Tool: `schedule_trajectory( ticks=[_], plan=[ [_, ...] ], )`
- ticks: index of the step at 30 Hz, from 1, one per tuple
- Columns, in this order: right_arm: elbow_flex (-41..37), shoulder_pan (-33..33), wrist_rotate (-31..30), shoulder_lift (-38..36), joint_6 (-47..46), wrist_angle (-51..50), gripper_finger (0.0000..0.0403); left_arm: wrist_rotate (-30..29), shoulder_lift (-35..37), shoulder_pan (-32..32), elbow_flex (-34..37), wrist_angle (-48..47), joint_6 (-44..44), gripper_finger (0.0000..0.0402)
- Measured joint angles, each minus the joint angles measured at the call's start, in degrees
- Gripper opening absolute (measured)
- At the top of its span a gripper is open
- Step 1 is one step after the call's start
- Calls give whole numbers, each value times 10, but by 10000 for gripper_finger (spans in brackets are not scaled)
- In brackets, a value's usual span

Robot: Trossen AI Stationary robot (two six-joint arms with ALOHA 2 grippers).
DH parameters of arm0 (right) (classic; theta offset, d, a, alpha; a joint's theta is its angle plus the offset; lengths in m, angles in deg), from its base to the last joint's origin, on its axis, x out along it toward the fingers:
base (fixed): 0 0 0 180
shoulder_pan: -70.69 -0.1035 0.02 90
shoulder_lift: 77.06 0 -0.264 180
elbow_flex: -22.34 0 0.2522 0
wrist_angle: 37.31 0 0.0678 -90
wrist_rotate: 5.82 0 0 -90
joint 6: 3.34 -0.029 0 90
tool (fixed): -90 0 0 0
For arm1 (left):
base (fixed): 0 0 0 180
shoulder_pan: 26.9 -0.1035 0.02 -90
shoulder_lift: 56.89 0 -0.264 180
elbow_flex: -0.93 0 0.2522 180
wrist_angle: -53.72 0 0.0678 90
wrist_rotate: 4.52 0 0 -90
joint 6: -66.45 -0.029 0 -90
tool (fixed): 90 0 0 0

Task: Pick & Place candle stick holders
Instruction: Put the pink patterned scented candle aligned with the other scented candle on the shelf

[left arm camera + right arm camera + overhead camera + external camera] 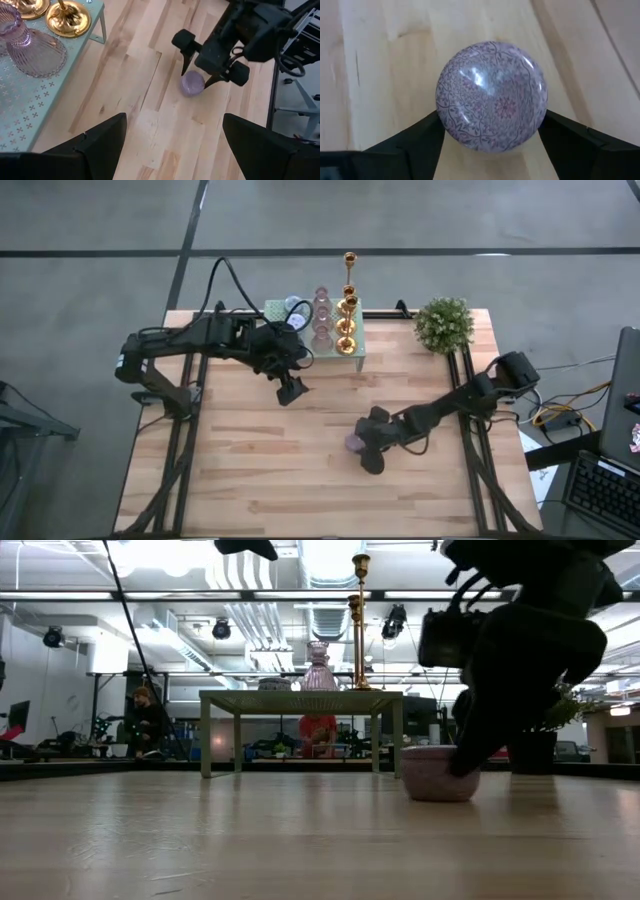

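Task state, judged mid-course. On the pale green mesh rack (352, 348) at the table's far edge: tall gold candlesticks (347, 305), pink glass holders (322, 315), and two pale blue holders (295, 308), presumably placed already, though not certain from these views. Still off the rack: one mauve patterned round holder (491, 95), resting on the bare wood of the table (240, 480) near its middle, well apart from the rack. Right gripper (360, 448) down over that holder, jaws spread wide, one finger on each side, at or just beside its walls; not lifted. Left gripper (290, 388) released and empty, hanging just beside the rack's near edge. Potted plant (444, 323) at the far right corner, uninvolved. Remaining: closing, lifting, carrying to the rack.
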Motion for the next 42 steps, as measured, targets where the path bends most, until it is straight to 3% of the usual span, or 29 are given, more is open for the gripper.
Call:
schedule_trajectory(
  ticks=[18, 29, 34, 38, 42],
  plan=[
    [167, 0, -13, 144, 34, 8, 249, 3, 0, 31, 0, -47, -3, 333],
    [369, 8, -12, 296, 45, 4, 231, 3, 0, 56, 0, -54, -2, 333],
    [463, 27, -10, 350, 4, -1, 228, 4, 0, 64, 1, -84, -3, 333],
    [523, 48, -9, 374, -27, -61, 228, 8, 2, 75, 9, -98, -9, 333],
    [555, 52, -4, 363, 12, -129, 226, 30, 3, 94, 28, -110, -26, 333]
  ],
)
